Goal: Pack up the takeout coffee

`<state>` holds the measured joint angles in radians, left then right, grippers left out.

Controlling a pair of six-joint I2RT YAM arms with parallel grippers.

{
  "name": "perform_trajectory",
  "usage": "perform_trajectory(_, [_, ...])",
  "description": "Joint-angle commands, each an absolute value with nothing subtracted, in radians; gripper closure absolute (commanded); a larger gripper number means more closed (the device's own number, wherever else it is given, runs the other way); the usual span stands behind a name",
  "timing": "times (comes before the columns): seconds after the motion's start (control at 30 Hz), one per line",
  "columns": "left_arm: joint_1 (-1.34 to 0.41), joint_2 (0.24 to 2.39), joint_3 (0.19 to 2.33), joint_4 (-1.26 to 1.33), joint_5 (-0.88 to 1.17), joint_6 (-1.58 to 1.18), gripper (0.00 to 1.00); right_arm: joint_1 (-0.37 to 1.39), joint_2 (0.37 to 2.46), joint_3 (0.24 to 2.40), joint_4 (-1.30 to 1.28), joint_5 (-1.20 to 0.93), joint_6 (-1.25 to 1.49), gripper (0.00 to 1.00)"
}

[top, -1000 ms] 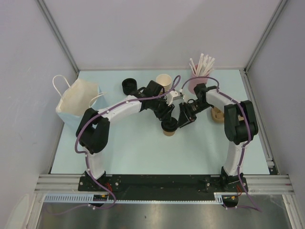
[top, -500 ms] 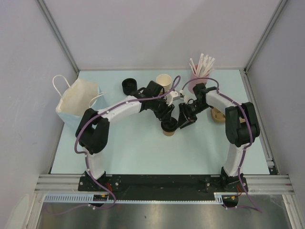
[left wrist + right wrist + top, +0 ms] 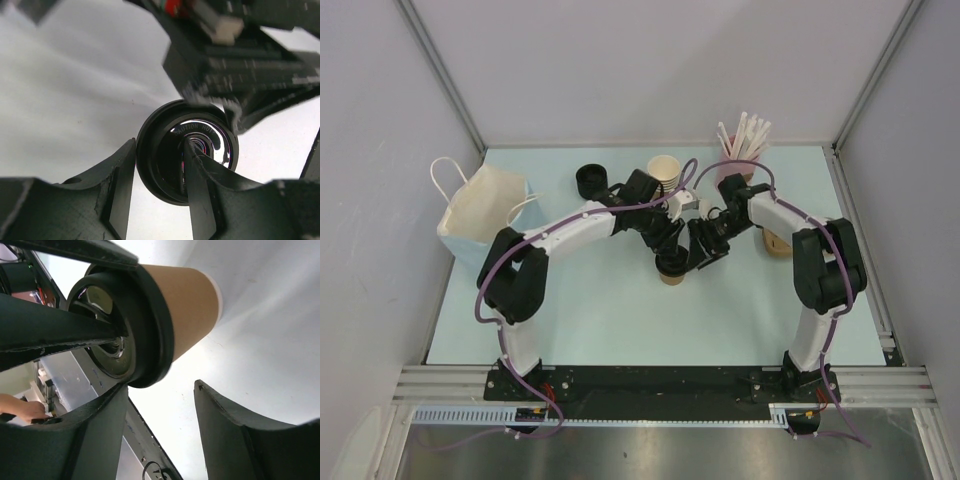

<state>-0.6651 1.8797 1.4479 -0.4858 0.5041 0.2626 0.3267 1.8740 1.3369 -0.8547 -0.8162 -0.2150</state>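
The takeout coffee (image 3: 671,277) is a small brown kraft cup with a black lid (image 3: 669,264), standing mid-table. My left gripper (image 3: 669,254) is above it and shut on the lid's rim. In the left wrist view one finger (image 3: 120,175) is outside the rim and the other is inside the lid's recess (image 3: 165,155). My right gripper (image 3: 699,254) is open just right of the cup. In the right wrist view the cup's brown wall (image 3: 192,305) and lid (image 3: 152,330) lie above the open gripper (image 3: 161,387). One finger (image 3: 100,430) is close under the lid's edge.
A white paper bag with handles (image 3: 480,205) stands at the left. At the back are a stack of black lids (image 3: 590,181), a stack of lidless cream cups (image 3: 664,168) and a pink cup of white sticks (image 3: 740,148). A brown round item (image 3: 777,241) lies by the right arm.
My right gripper has opened wider. The cup and my left gripper have hardly moved.
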Motion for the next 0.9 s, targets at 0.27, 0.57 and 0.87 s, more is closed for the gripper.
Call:
perform_trajectory(0.27, [-0.664, 1.947, 1.382, -0.574, 0.348, 0.314, 0.54, 0.394, 1.914, 1.324, -0.738, -0.696, -0.186, 0.39])
perform_trajectory(0.57, [-0.666, 1.947, 1.384, -0.575, 0.350, 0.311, 0.54, 0.397, 1.976, 1.315, -0.716, -0.489, -0.149, 0.40])
perform_trajectory(0.87, [-0.666, 1.939, 1.379, -0.580, 0.347, 0.316, 0.54, 0.420, 2.017, 1.315, -0.741, -0.379, -0.164, 0.41])
